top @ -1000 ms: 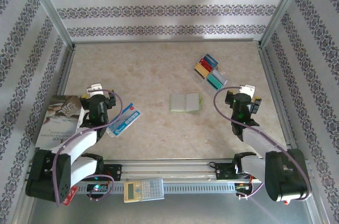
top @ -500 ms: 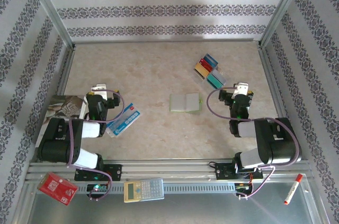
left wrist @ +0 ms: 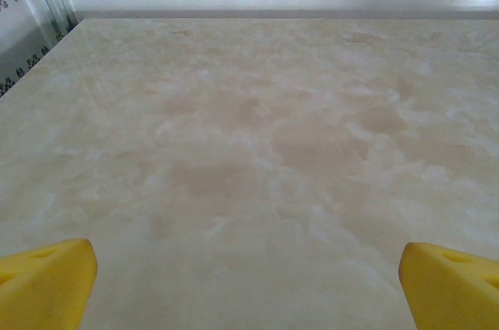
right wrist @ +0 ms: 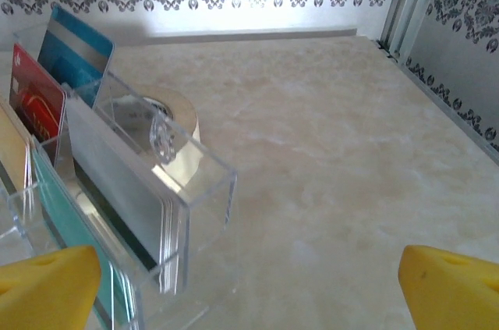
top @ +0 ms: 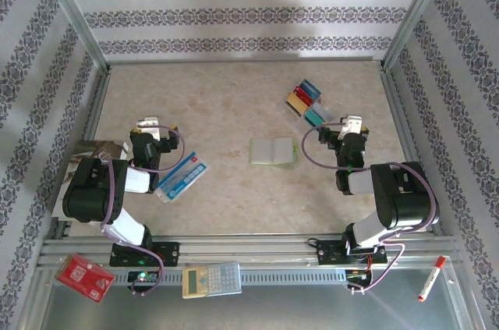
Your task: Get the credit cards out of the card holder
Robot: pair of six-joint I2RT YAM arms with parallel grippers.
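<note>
— While the card holder (top: 273,150) stands toward the far right corner of the bench (top: 226,104), where should we take hold of it?

— We judge it light and stiff, a clear plastic rack that will likely slide on this smooth marbled top. We would pin one side with one claw and pinch a card by its exposed edge with the other. That cards sit in its slots, we can tell from above.

— And the credit cards (top: 306,102)?

— We see yellow, blue, red and teal ones standing on edge in the clear rack (right wrist: 132,182) toward the far right corner of the bench. They look thin, stiff and slick; a grip across the flat faces, near an edge, should suit them.

— Our claws?

— The left gripper (left wrist: 248,291) is spread wide over bare bench near the left edge, with nothing in it. The right gripper (right wrist: 249,291) is spread just as wide, also empty, just beside the rack.

— The room?

— Patterned walls (top: 249,10) on three sides and metal rails (top: 249,248) along the near edge. A blue-and-white packet (top: 181,176) lies by the left arm, and a calculator (top: 212,279) lies past the near rails.
</note>
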